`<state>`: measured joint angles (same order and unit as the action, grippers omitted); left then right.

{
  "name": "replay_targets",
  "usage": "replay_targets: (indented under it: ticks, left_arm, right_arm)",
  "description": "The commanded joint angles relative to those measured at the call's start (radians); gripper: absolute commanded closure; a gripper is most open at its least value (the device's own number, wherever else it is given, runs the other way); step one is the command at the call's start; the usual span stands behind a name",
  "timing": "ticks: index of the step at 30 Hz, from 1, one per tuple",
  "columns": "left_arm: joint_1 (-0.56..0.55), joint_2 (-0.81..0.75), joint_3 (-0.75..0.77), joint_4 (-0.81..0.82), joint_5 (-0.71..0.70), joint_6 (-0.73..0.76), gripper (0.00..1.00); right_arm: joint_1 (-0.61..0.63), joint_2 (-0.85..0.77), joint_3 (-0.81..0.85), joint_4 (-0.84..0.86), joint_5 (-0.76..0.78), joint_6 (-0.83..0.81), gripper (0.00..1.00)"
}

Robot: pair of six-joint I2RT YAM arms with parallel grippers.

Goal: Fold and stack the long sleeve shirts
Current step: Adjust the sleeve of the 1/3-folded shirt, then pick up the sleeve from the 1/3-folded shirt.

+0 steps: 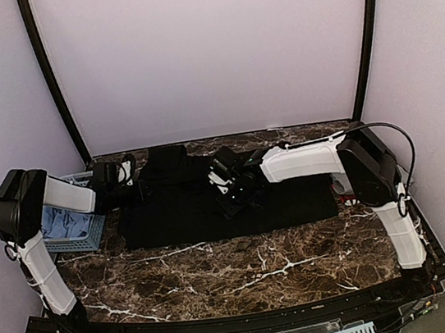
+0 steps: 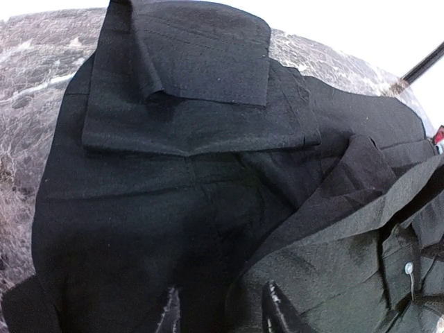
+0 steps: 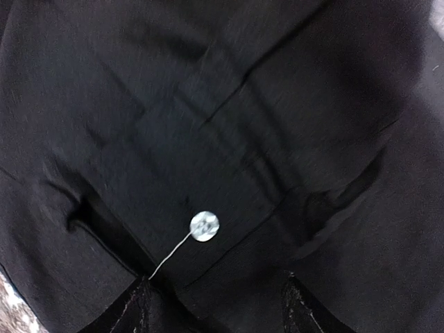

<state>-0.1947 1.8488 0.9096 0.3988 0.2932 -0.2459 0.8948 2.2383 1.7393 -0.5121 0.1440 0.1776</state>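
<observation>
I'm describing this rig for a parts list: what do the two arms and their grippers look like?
The left arm and the right arm each have white link shells joined by bulky black joint housings. A thin black cable loops out by the right arm's elbow. The left gripper and the right gripper have narrow dark fingers with pale scuffed edges.

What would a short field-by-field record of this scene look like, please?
garment: black shirt spread on the marble table, parts folded over
left pincer: open, above the shirt's left end
right pincer: open, above the shirt's middle, near a pale button
container: light-blue basket at the table's left edge
</observation>
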Motion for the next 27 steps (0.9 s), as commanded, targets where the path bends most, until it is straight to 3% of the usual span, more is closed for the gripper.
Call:
replay_targets:
  ticks: [1, 7, 12, 16, 27]
  left_arm:
    - [0.0, -0.063, -0.025, 0.031, 0.017, -0.019, 0.54]
    - [0.0, -0.131, -0.048, 0.03, 0.028, -0.036, 0.45]
    - [0.0, -0.173, -0.063, 0.015, 0.029, -0.034, 0.44]
    - [0.0, -0.204, -0.072, 0.011, 0.021, -0.031, 0.44]
    - [-0.001, -0.261, -0.091, -0.002, 0.019, -0.041, 0.44]
  right_arm:
    - [0.0, -0.039, -0.028, 0.092, -0.041, 0.013, 0.39]
    - [-0.007, -0.01, -0.014, 0.093, -0.012, -0.002, 0.44]
    - [-0.019, 0.002, -0.013, 0.099, -0.032, -0.009, 0.57]
    - [-0.023, 0.009, -0.016, 0.1, -0.04, -0.01, 0.63]
    - [-0.025, 0.025, -0.045, 0.106, -0.067, -0.003, 0.52]
